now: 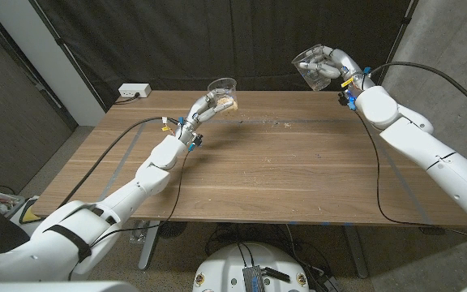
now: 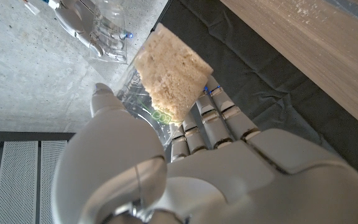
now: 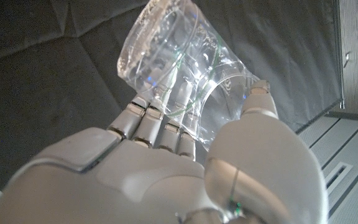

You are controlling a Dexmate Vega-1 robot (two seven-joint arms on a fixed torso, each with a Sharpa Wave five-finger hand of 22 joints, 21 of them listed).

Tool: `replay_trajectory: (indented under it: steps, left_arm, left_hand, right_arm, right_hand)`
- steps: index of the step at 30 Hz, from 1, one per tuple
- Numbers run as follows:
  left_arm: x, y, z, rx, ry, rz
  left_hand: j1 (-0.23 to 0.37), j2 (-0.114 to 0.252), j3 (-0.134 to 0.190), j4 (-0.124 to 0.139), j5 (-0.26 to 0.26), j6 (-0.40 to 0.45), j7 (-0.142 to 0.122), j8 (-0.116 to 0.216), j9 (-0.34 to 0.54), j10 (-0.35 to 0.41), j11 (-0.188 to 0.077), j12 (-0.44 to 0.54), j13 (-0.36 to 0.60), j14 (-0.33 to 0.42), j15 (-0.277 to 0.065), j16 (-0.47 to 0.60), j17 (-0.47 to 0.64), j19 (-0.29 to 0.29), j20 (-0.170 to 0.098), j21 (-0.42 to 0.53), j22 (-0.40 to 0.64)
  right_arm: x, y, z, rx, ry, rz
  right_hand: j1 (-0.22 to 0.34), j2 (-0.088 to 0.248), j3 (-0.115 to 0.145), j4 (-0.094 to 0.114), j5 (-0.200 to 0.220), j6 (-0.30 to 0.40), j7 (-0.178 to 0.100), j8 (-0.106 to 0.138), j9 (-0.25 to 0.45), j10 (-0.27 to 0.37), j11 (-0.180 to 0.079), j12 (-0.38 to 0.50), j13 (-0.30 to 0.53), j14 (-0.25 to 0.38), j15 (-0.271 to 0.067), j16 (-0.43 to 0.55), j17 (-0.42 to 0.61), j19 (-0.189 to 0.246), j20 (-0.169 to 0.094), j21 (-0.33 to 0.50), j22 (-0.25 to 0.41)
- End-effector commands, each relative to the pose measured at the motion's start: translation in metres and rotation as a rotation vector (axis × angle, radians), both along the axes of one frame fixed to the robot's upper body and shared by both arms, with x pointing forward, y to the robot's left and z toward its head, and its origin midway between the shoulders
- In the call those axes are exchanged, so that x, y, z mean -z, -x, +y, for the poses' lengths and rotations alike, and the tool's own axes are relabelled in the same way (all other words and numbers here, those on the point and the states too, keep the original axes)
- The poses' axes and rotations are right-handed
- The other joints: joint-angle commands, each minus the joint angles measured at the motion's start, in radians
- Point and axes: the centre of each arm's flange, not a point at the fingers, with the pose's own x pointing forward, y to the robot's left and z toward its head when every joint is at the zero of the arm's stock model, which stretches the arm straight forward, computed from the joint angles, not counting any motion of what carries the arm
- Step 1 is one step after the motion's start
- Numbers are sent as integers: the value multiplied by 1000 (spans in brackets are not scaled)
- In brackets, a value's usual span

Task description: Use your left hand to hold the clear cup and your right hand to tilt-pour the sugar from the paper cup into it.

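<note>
- While both arms are raised over the wooden table (image 1: 258, 170), left hand (image 1: 203, 108) grips clear cup with sugar (image 1: 223, 93)
- right hand (image 1: 331, 66) grips empty clear cup (image 1: 308, 67), tilted
- white power strip (image 1: 133, 92) at far left table corner; sugar grains (image 1: 286, 123) spilled on the tabletop
- green print on sugar cup, unreadable

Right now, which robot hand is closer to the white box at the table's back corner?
Left. The left robot hand holds a cup near the white box; the right robot hand is raised far off to the other side.

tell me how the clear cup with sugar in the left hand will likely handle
The clear cup looks thin-walled, so it probably flexes if the left hand squeezes hard. The sugar sits loose and slanted, so it likely shifts when tilted. The smooth plastic may be slippery.
</note>
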Motion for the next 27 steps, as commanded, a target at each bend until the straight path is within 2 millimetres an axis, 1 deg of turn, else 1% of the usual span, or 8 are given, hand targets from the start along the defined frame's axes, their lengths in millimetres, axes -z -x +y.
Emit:
replay_trajectory:
  steps: [1, 5, 11, 12, 15, 27]
  left_arm:
    - [-2, 9, 7, -5, 16, 14]
    - [-4, 10, 9, 3, 19, 23]
    - [-7, 11, 10, 6, 16, 22]
    - [-7, 11, 11, 6, 15, 22]
    - [-7, 11, 11, 4, 13, 21]
    - [-8, 16, 11, 0, 21, 10]
  left_hand:
    - [4, 5, -8, 1, -2, 4, 1, 4, 1, 3, 0, 8, 4, 11, -104, -3, 4, -1, -3, 7, 3]
    - [4, 5, -10, 1, -2, 4, 1, 4, 0, 4, 0, 8, 3, 11, -104, -4, 5, -1, -3, 7, 3]
    - [4, 7, -12, 3, -2, 5, 4, 5, -1, 4, 3, 8, 3, 11, -102, -4, 5, -1, -2, 8, 3]
    - [4, 7, -12, 3, -2, 5, 4, 5, -1, 4, 0, 8, 3, 11, -101, -4, 5, -1, -2, 8, 3]
    - [4, 8, -13, 3, -2, 5, 3, 5, -1, 5, 5, 8, 2, 11, -102, -4, 6, -1, -1, 8, 3]
    - [6, 10, -15, 4, -3, 7, 3, 6, -2, 4, 3, 9, 4, 13, -102, -4, 7, -1, -1, 9, 3]
  right_arm:
    - [45, -13, -12, -45, -136, -49]
    - [57, -17, -15, -44, -173, -50]
    - [67, -20, -17, -37, -210, -34]
    - [68, -21, -17, -39, -210, -33]
    - [71, -21, -17, -36, -218, -29]
    - [75, -26, -11, -51, -208, 1]
  right_hand:
    - [11, 14, 13, 4, 1, 7, -4, 7, 6, 9, -1, 7, 6, 9, -170, -7, 2, 9, 1, 4, 1]
    - [13, 19, 16, 5, 0, 22, -6, 15, 9, 24, -4, 12, 6, 20, -170, -7, 2, 11, -1, 3, -1]
    - [18, 22, 19, 4, -2, 32, -7, 22, 12, 34, -4, 17, 10, 31, -171, -8, 3, 12, -3, 3, -2]
    - [18, 22, 20, 4, -2, 33, -6, 22, 13, 32, -4, 17, 11, 31, -171, -8, 3, 13, -2, 3, -3]
    - [19, 23, 21, 4, -3, 33, -6, 23, 14, 34, -4, 18, 12, 34, -171, -9, 3, 13, -2, 3, -3]
    - [22, 26, 24, 4, -5, 37, -8, 29, 20, 39, -8, 18, 13, 42, -170, -14, 3, 14, -2, 1, -5]
